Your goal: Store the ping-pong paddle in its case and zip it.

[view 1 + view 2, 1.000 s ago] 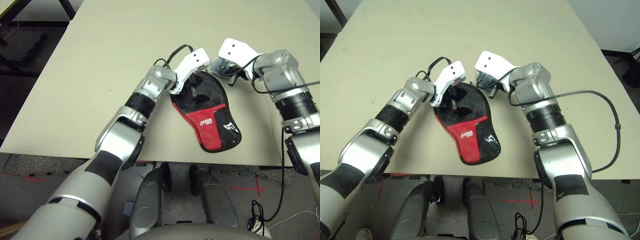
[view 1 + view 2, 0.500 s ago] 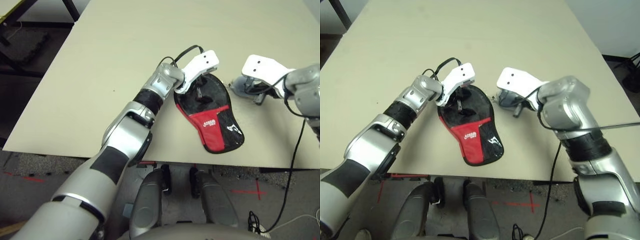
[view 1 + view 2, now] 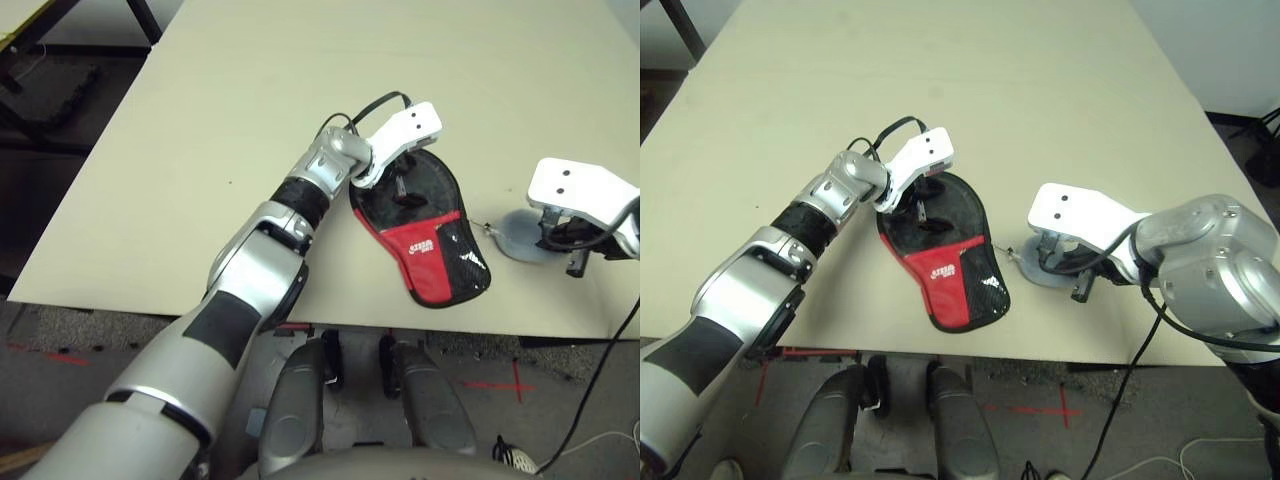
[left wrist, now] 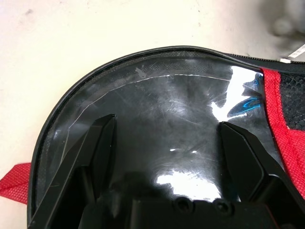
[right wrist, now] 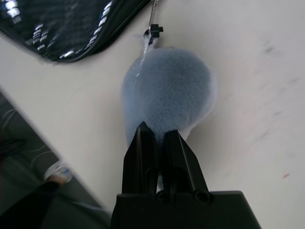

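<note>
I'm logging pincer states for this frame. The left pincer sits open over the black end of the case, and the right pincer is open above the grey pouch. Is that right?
Not quite. The right wrist view shows the right pincer shut on the grey pouch, not open above it. The left pincer does sit open over the black end of the case.

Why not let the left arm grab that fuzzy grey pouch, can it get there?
Probably not easily. The left end effector sits open on the case, whose body lies between it and the grey pouch, which the right end effector already pinches.
</note>
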